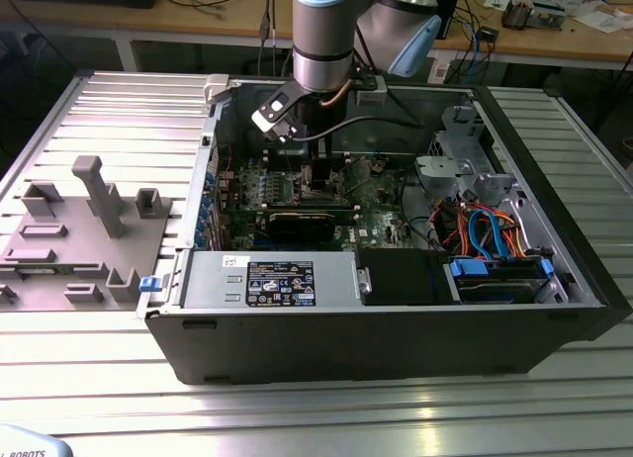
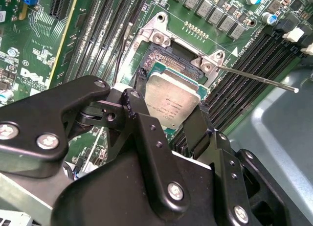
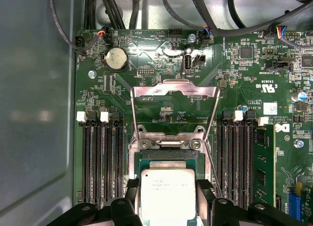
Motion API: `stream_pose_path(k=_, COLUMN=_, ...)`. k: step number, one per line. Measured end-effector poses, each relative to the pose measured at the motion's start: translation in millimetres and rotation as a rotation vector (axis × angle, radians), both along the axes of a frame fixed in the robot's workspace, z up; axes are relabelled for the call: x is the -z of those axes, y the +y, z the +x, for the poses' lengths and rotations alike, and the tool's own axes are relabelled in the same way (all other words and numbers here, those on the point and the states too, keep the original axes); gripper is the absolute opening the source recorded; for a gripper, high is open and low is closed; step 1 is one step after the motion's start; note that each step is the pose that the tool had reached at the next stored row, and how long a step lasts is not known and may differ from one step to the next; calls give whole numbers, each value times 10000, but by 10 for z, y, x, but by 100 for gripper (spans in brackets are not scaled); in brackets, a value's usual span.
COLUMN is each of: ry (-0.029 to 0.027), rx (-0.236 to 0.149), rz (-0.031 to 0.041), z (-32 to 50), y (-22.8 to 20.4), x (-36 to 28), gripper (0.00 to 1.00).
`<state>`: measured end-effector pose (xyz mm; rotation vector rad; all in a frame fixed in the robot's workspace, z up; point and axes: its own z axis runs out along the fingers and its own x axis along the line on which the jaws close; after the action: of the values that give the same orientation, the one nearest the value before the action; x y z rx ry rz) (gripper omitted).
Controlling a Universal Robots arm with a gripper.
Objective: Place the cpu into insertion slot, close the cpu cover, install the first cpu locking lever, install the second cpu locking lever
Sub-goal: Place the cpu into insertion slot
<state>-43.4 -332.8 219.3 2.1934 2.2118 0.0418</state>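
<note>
I've got the insertion slot (image 2: 164,52) uncovered, cpu cover (image 3: 174,91) swung back clear of it. Memory slots (image 3: 100,162) crowd both sides; a locking lever (image 2: 257,79) juts out alongside.

An open computer case (image 1: 396,328) sat on a slatted metal table (image 1: 297,417), a grey fixture (image 1: 79,239) beside it at the exterior view's left, with a labelled power supply (image 1: 267,281), blue cables (image 1: 490,229), a coin battery (image 3: 117,58) and black memory slots (image 3: 102,157) inside.
</note>
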Motion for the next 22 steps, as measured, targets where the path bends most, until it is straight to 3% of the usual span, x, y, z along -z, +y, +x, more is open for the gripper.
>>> stream_pose_path(k=10, ry=-1, rx=-1, rz=2, z=0, y=16, x=30, gripper=55)
stream_pose_path(k=14, ry=-1, rx=0, rz=-47, z=0, y=16, x=50, gripper=55)
stream_pose_path(k=17, ry=1, rx=10, rz=-110, z=0, y=-1, x=65, gripper=55)
stream_pose_path(k=22, ry=-1, rx=14, rz=-123, z=-1, y=-33, x=121, gripper=55)
